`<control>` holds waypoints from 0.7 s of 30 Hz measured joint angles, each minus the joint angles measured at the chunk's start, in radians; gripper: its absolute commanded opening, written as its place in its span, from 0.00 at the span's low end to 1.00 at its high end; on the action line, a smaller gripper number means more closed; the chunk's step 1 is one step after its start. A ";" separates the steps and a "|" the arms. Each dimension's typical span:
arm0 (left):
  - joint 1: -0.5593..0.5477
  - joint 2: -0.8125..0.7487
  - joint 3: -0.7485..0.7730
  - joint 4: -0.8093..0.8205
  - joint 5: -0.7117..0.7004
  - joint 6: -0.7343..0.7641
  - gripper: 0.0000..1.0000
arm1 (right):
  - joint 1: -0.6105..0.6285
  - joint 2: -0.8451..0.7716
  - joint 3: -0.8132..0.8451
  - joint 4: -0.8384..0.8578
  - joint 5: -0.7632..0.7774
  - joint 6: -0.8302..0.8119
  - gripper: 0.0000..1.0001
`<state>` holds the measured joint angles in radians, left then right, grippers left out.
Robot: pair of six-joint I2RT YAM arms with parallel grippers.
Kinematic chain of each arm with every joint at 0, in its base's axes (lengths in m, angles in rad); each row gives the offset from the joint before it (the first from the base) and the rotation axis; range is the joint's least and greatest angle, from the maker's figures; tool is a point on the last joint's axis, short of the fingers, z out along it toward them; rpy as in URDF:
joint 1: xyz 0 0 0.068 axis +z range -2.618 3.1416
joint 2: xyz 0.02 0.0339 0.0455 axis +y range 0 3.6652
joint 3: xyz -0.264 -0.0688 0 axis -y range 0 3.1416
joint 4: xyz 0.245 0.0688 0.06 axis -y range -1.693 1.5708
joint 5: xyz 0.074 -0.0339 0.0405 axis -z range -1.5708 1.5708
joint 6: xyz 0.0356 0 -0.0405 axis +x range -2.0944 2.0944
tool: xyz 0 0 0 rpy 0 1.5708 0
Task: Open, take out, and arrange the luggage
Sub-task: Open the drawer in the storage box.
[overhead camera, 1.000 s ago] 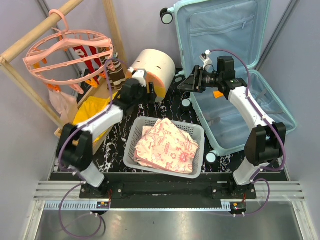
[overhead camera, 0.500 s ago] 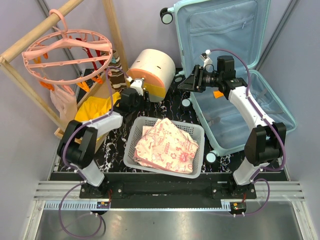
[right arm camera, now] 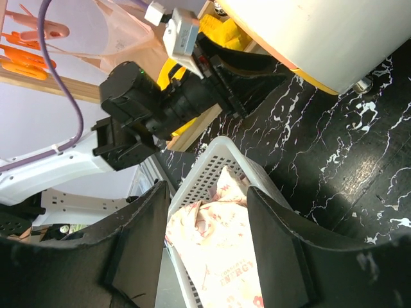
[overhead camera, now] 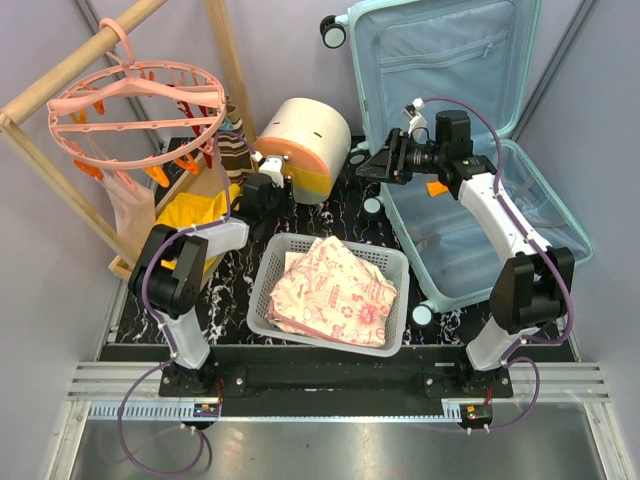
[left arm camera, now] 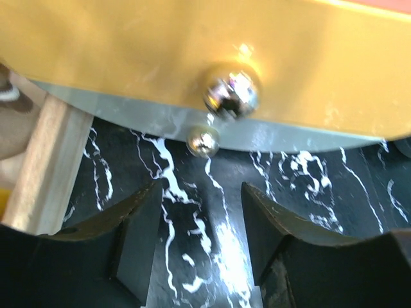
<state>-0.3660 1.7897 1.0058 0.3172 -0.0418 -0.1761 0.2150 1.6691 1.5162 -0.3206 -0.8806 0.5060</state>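
Two grippers, two different jobs. Over the last second the left gripper (left arm camera: 200,192) moved lower, facing the yellow front of the drawer box (overhead camera: 305,130). Its jaws had narrowed but were apart and empty, just below the chrome knob (left arm camera: 231,90). The right gripper (right arm camera: 209,189) barely shifted — fingers spread on nothing, beside the left rim of the luggage (overhead camera: 470,250). That case lay open at the right rear of the table (overhead camera: 230,290), lid upright behind it. Opening looked done — the work was probably turning to the drawer.

Fixed overhead looking down, left wrist close on drawer box (left arm camera: 160,45), right wrist sharing it from farther.
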 measured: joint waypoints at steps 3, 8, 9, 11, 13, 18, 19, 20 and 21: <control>0.006 0.036 0.023 0.016 0.002 0.003 0.55 | 0.000 0.000 0.010 -0.002 -0.001 0.001 0.61; 0.007 0.073 0.055 0.013 0.003 0.003 0.53 | 0.000 0.000 0.042 -0.003 -0.002 0.004 0.60; 0.007 0.079 0.064 0.013 0.004 0.003 0.53 | 0.000 0.001 0.047 -0.003 -0.003 0.004 0.60; 0.007 0.090 0.082 0.012 0.004 0.003 0.51 | 0.000 0.002 0.051 -0.002 -0.003 0.004 0.60; 0.008 0.101 0.104 0.004 0.005 0.003 0.49 | 0.000 0.005 0.051 -0.003 -0.003 0.004 0.60; 0.010 0.130 0.171 -0.048 0.010 0.003 0.46 | 0.000 0.018 0.051 -0.004 -0.003 0.004 0.60; 0.011 0.131 0.173 -0.051 0.010 0.003 0.45 | 0.000 0.019 0.051 -0.006 -0.003 0.004 0.60; 0.011 0.132 0.177 -0.056 0.010 0.003 0.45 | 0.000 0.019 0.051 -0.007 -0.003 0.004 0.60; 0.011 0.134 0.180 -0.061 0.011 0.003 0.45 | 0.000 0.019 0.051 -0.007 -0.003 0.004 0.60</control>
<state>-0.3550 1.9232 1.1858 0.2562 -0.0311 -0.1730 0.2150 1.6882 1.5673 -0.3275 -0.8841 0.5098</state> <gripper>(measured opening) 0.458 0.603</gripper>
